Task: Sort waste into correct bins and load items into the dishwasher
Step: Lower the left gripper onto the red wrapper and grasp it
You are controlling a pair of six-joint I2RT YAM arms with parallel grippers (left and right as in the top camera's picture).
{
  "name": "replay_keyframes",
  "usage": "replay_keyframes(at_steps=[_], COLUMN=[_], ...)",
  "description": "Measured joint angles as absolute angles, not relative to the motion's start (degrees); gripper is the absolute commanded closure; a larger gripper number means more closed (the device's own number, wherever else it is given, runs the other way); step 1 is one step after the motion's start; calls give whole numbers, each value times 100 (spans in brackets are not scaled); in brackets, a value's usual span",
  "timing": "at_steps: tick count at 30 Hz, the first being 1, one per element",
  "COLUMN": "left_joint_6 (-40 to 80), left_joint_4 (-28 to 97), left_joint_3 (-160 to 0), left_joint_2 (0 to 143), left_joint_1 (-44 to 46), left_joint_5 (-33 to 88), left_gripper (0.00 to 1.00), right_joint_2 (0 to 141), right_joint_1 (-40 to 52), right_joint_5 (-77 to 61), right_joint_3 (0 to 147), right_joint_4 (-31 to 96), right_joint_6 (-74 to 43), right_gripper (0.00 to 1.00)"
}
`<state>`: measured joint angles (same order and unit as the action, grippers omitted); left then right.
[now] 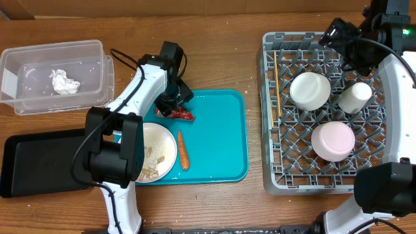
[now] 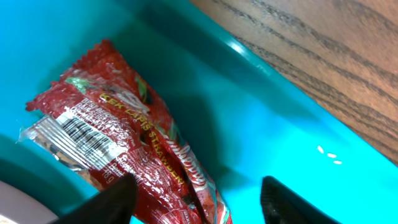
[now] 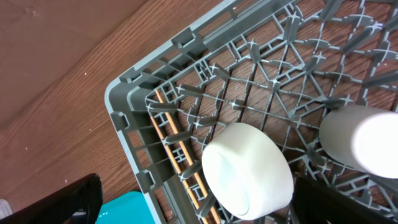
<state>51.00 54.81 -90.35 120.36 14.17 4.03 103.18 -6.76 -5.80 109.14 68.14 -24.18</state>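
Note:
A red-and-white wrapper (image 1: 184, 115) lies at the back left of the teal tray (image 1: 221, 136). My left gripper (image 1: 174, 101) is open right over it; in the left wrist view its fingers (image 2: 199, 202) straddle the wrapper (image 2: 124, 143). A carrot (image 1: 183, 150) lies beside a white plate (image 1: 156, 153) with rice scraps. The grey rack (image 1: 273, 162) holds two upturned bowls (image 1: 310, 90) (image 1: 333, 141), a cup (image 1: 355, 97) and chopsticks (image 1: 277, 84). My right gripper (image 1: 338, 32) is open and empty above the rack's back edge (image 3: 199, 208). A tissue (image 1: 65, 82) lies in the clear tub (image 1: 19, 58).
A black tray (image 1: 39, 162) lies at the front left, partly under the left arm. The right wrist view shows a bowl (image 3: 249, 168), the chopsticks (image 3: 180, 155) and the rack's corner (image 3: 124, 93).

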Motion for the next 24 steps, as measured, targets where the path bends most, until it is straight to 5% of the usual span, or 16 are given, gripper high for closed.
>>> replay_keyframes(at_steps=[13, 18, 20, 24], left_joint_6=[5109, 5087, 5078, 5050], left_joint_4=[5529, 5505, 5507, 5481], left_joint_3=[-8858, -8847, -8847, -8847], left_joint_2=[12038, 12046, 12046, 12046], left_joint_1=[1503, 1503, 1503, 1503], left_joint_5=[355, 285, 270, 266], left_gripper=[52, 69, 94, 96], right_joint_2=[10318, 10318, 10318, 10318], right_joint_1=[-674, -676, -674, -676], right_joint_5=[-580, -578, -578, -578], right_joint_3=[10914, 10914, 10914, 10914], right_joint_4=[6816, 6814, 6816, 6812], right_joint_6=[-2421, -2418, -2416, -2418], right_gripper=[0, 0, 0, 0])
